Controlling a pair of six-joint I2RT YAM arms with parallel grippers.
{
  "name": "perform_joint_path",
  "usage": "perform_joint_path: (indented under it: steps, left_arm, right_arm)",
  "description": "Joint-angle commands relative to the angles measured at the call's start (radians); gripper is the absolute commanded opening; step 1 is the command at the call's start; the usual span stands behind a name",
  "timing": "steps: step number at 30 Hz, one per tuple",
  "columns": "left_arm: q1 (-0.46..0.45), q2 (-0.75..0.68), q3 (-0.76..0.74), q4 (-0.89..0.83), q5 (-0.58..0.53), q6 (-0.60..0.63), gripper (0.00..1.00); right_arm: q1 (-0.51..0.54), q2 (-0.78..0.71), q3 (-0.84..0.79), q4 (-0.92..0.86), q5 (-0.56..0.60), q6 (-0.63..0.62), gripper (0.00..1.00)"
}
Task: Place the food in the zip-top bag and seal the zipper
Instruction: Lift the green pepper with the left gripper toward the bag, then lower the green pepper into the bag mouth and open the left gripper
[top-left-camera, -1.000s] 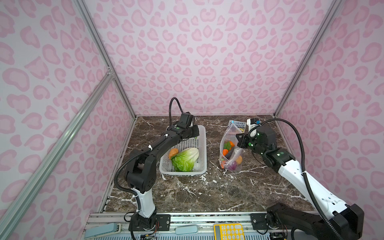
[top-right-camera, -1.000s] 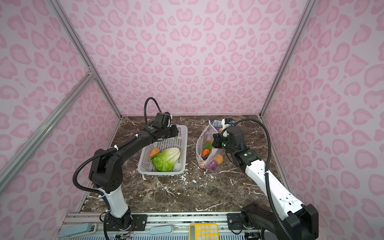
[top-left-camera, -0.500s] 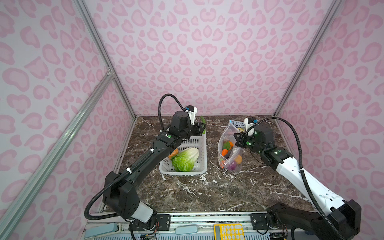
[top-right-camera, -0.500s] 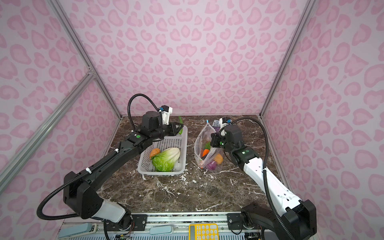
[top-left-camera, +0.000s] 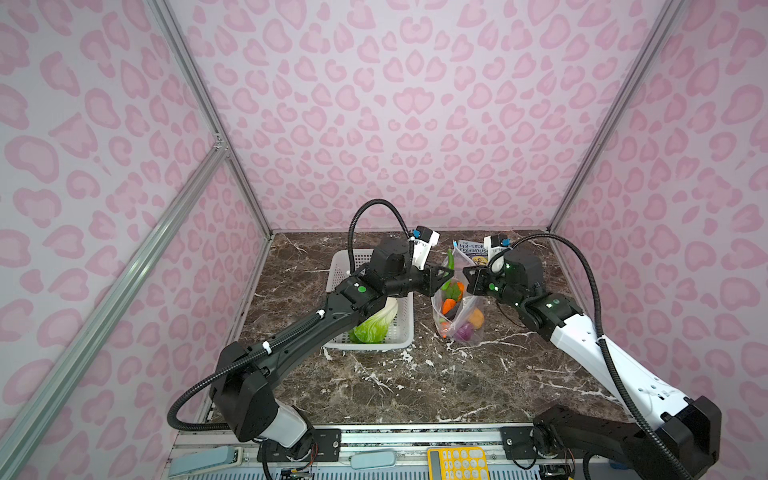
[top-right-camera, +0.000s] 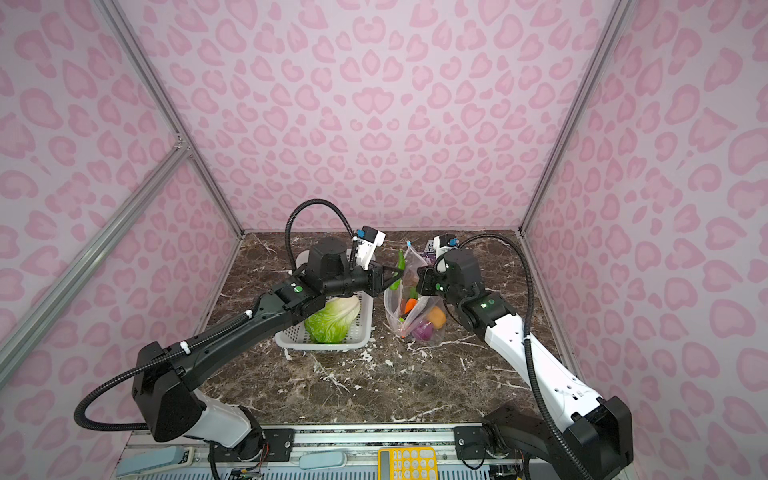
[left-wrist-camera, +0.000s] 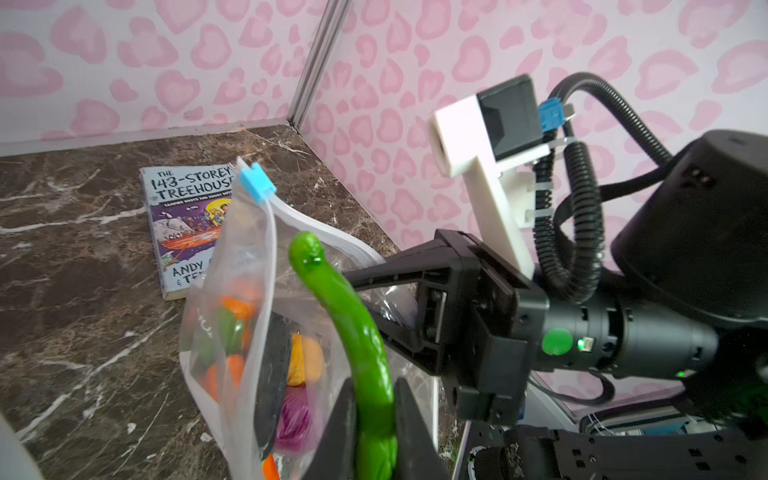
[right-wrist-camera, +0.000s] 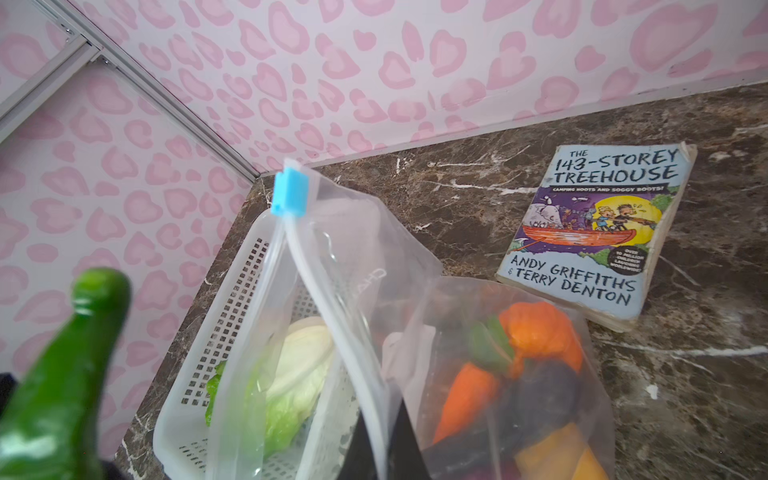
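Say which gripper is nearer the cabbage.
Left. The left gripper, gripping a green piece, is at the bag's side facing the cabbage; the right gripper pinches its far side.

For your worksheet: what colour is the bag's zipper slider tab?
Slider tab: light blue, clearest in the right wrist view.

top views: high, front, looking down | wrist views: close; share zip-top bag (left-wrist-camera: 249, 266)

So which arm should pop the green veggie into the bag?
Left. The left gripper grips the green piece right beside the zip-top bag's open mouth, while the right gripper pinches the bag's rim, holding it open.
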Motion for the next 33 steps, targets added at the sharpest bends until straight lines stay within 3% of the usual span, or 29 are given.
perform_joint_path:
  steps: [1, 8, 24, 33]
  left_arm:
    - [-0.022, 0.035, 0.014, 0.017, 0.006, 0.027, 0.14]
    - [-0.041, 0.098, 0.052, -0.100, -0.086, 0.124, 0.15]
    - [-0.076, 0.239, 0.154, -0.336, -0.265, 0.145, 0.21]
    - [-0.080, 0.235, 0.162, -0.339, -0.237, 0.115, 0.48]
  right_arm:
    - [0.002, -0.012, -0.009, 0.008, 0.016, 0.005, 0.00]
    - [0.003, -0.034, -0.023, 0.009, 0.013, 0.007, 0.00]
    - [0.021, 0.004, -0.014, 0.019, 0.012, 0.009, 0.00]
    - [0.026, 0.011, -0.013, 0.022, 0.015, 0.009, 0.00]
